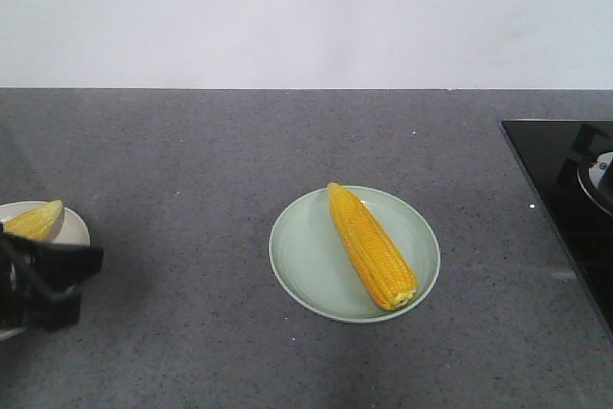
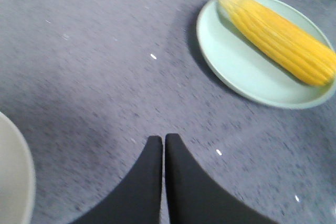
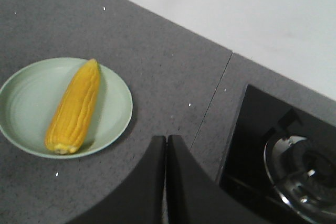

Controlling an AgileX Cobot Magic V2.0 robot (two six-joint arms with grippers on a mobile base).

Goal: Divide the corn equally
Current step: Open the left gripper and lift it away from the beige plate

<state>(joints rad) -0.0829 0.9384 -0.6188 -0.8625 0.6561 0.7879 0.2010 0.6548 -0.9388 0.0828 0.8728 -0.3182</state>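
Observation:
One yellow corn cob lies diagonally on a pale green plate in the middle of the grey counter; the same cob and plate show in the left wrist view, and the cob on its plate in the right wrist view. A second corn cob rests on a white plate at the far left edge, partly hidden by the black left arm. My left gripper is shut and holds nothing, hanging over bare counter. My right gripper is also shut and holds nothing, right of the green plate.
A black glass cooktop with a metal burner takes up the counter's right end. A white wall runs behind the counter. The white plate's rim shows at the left edge of the left wrist view.

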